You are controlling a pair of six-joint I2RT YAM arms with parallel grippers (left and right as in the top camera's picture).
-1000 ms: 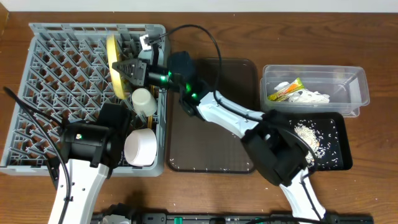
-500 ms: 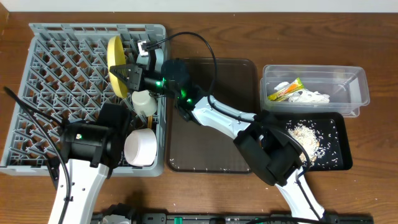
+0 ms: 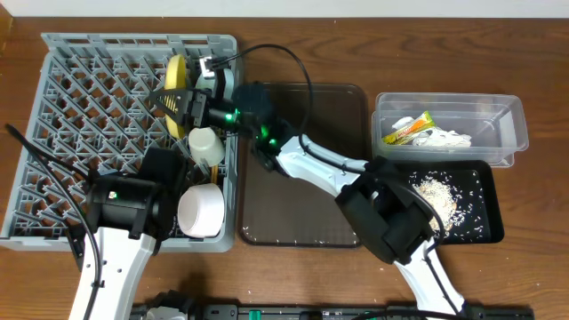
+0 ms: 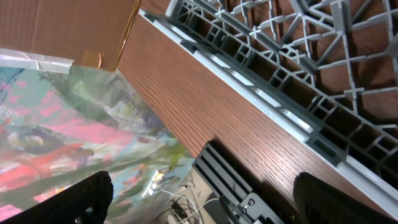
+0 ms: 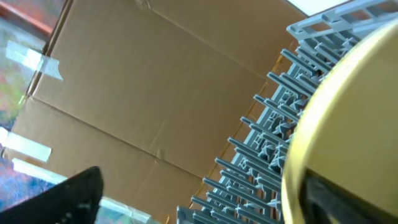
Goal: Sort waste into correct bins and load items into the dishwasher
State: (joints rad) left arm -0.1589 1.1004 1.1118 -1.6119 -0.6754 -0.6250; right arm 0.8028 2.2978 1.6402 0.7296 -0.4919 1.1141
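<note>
Already upright a second ago, the yellow plate [image 3: 178, 73] is standing edge-on at one o'clock in the grey rack [image 3: 80, 133], the right gripper [image 3: 173, 111] gaping released beside it, a spread only its wrist camera is showing.

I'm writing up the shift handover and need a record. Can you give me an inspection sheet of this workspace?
Surface: wooden table; crumbs lie in the black tray.
Job's things: yellow plate on edge in dish rack, with white cup and white bowl; wrapper and tissue in clear tub.
Clutter: brown serving tray only.
Grippers: right gripper open at the plate; left gripper open, empty.
Cables: black cable loops over the serving tray.
Surroundings: cardboard box.
</note>
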